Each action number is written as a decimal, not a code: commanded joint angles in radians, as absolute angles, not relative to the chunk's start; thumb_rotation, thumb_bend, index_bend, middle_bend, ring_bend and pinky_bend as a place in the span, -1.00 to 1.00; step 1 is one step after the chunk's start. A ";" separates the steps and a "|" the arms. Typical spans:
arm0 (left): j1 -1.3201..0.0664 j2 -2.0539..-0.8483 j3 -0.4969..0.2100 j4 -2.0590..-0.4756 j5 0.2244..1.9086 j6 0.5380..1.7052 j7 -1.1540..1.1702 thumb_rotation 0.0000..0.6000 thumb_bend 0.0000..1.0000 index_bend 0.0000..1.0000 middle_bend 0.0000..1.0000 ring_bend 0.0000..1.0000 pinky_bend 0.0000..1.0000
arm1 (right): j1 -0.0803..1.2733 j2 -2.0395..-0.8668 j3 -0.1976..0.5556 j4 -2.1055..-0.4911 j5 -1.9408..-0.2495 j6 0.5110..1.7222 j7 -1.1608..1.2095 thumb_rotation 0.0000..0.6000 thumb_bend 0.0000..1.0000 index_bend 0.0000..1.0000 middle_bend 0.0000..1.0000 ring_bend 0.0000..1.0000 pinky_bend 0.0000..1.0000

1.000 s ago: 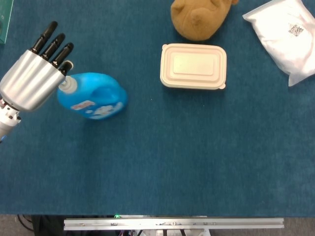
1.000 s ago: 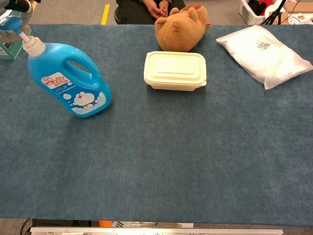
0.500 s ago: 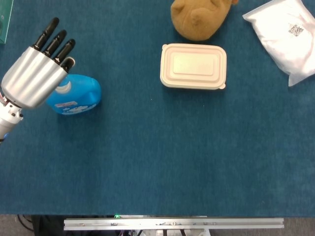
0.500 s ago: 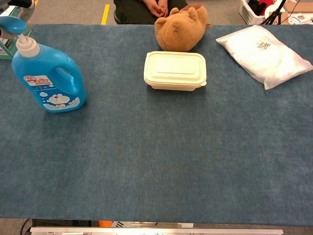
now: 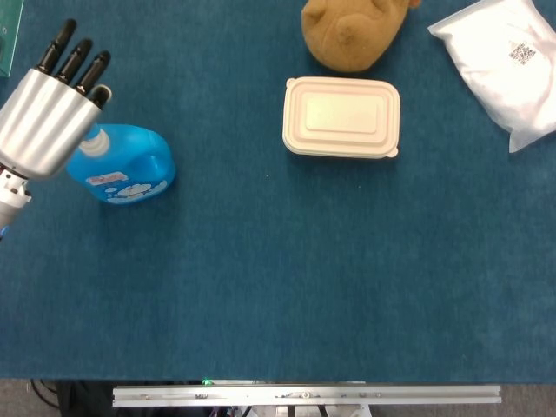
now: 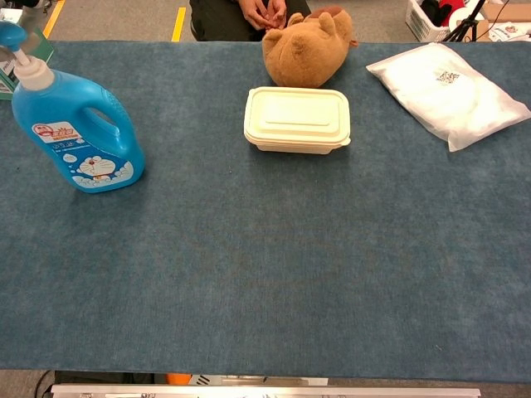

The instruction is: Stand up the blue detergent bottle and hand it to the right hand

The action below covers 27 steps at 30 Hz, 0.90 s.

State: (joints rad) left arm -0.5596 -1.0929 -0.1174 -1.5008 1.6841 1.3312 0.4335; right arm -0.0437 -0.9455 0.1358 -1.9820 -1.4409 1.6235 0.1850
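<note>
Left hand [image 5: 43, 122] at upper left of head view, silver back facing the camera, black fingers [image 5: 76, 61] stretched out straight and close together toward the top edge. Palm side hidden, so cannot tell whether it holds or touches anything; it overlaps the bottle's pump top from above. In chest view only a sliver of it shows at the top left corner. Right hand not seen in either view.

Blue detergent bottle [image 6: 76, 128] standing upright on the blue tabletop [image 6: 274, 274], far left of chest view, white pump neck up, handle to its right side, cartoon label facing the camera. In head view the bottle sits just right of and below the hand.

Cream lidded food box [image 6: 297, 120] near top centre, lid closed. Brown plush toy [image 6: 304, 48] just behind it at the top edge. White sealed bag [image 6: 448, 91] lying flat at upper right, well apart from the box. A person's clasped hands [image 6: 264, 12] show at the top edge, beyond the tabletop.
</note>
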 commanded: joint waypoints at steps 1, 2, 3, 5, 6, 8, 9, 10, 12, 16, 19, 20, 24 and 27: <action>-0.556 -1.089 -0.122 -1.508 1.668 1.323 0.445 1.00 -0.35 -0.21 -0.49 -0.62 -0.67 | -0.042 -0.946 0.137 -1.983 -1.441 1.622 0.183 1.00 -0.77 -0.88 -0.58 -0.79 -0.48; -0.555 -1.087 -0.123 -1.515 1.657 1.315 0.453 1.00 -0.35 -0.30 -0.53 -0.65 -0.67 | -0.042 -0.947 0.137 -1.983 -1.441 1.622 0.182 1.00 -0.77 -0.88 -0.58 -0.79 -0.48; -0.554 -1.085 -0.123 -1.519 1.649 1.310 0.461 1.00 -0.35 -0.38 -0.56 -0.69 -0.67 | -0.042 -0.947 0.138 -1.984 -1.442 1.622 0.180 1.00 -0.77 -0.88 -0.58 -0.79 -0.48; -0.551 -1.081 -0.125 -1.529 1.634 1.300 0.479 1.00 -0.35 -0.50 -0.62 -0.73 -0.67 | -0.041 -0.947 0.138 -1.985 -1.443 1.623 0.179 1.00 -0.77 -0.88 -0.58 -0.79 -0.48; -0.550 -1.080 -0.126 -1.533 1.630 1.299 0.485 1.00 -0.35 -0.55 -0.64 -0.75 -0.67 | -0.042 -0.947 0.138 -1.984 -1.442 1.623 0.178 1.00 -0.77 -0.88 -0.58 -0.79 -0.48; -0.548 -1.080 -0.129 -1.537 1.623 1.301 0.491 1.00 -0.36 -0.63 -0.69 -0.79 -0.67 | -0.041 -0.947 0.138 -1.984 -1.441 1.622 0.177 1.00 -0.77 -0.88 -0.58 -0.79 -0.48; -0.547 -1.081 -0.131 -1.539 1.620 1.304 0.490 1.00 -0.37 -0.67 -0.70 -0.80 -0.67 | -0.041 -0.947 0.138 -1.984 -1.441 1.622 0.178 1.00 -0.77 -0.88 -0.58 -0.79 -0.48; -0.546 -1.081 -0.132 -1.539 1.619 1.305 0.488 1.00 -0.38 -0.70 -0.72 -0.81 -0.67 | -0.041 -0.947 0.139 -1.985 -1.441 1.622 0.178 1.00 -0.77 -0.88 -0.58 -0.79 -0.48; -0.544 -1.082 -0.135 -1.540 1.617 1.311 0.488 1.00 -0.40 -0.76 -0.77 -0.84 -0.67 | -0.042 -0.947 0.139 -1.985 -1.441 1.623 0.177 1.00 -0.77 -0.88 -0.58 -0.79 -0.48; -0.540 -1.084 -0.140 -1.541 1.612 1.321 0.488 1.00 -0.42 -0.83 -0.80 -0.87 -0.67 | -0.042 -0.948 0.139 -1.984 -1.440 1.622 0.176 1.00 -0.77 -0.88 -0.58 -0.79 -0.48; -0.536 -1.084 -0.142 -1.541 1.606 1.323 0.491 1.00 -0.43 -0.85 -0.81 -0.87 -0.67 | -0.042 -0.949 0.139 -1.984 -1.441 1.622 0.177 1.00 -0.77 -0.88 -0.58 -0.79 -0.48; -0.536 -1.083 -0.142 -1.542 1.605 1.323 0.491 1.00 -0.43 -0.85 -0.81 -0.87 -0.67 | -0.042 -0.949 0.139 -1.984 -1.442 1.622 0.177 1.00 -0.77 -0.88 -0.58 -0.79 -0.48; -0.529 -1.080 -0.143 -1.539 1.596 1.328 0.497 1.00 -0.43 -0.85 -0.81 -0.87 -0.67 | -0.040 -0.949 0.140 -1.982 -1.438 1.619 0.179 1.00 -0.77 -0.88 -0.58 -0.79 -0.48; -0.522 -1.078 -0.146 -1.536 1.585 1.332 0.500 1.00 -0.43 -0.85 -0.81 -0.87 -0.67 | -0.038 -0.949 0.142 -1.981 -1.437 1.616 0.180 1.00 -0.77 -0.88 -0.58 -0.79 -0.48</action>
State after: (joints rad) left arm -0.5240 -1.0785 -0.1446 -1.5365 1.5873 1.3304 0.4998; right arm -0.0378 -0.9486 0.1419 -1.9809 -1.4368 1.6158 0.1799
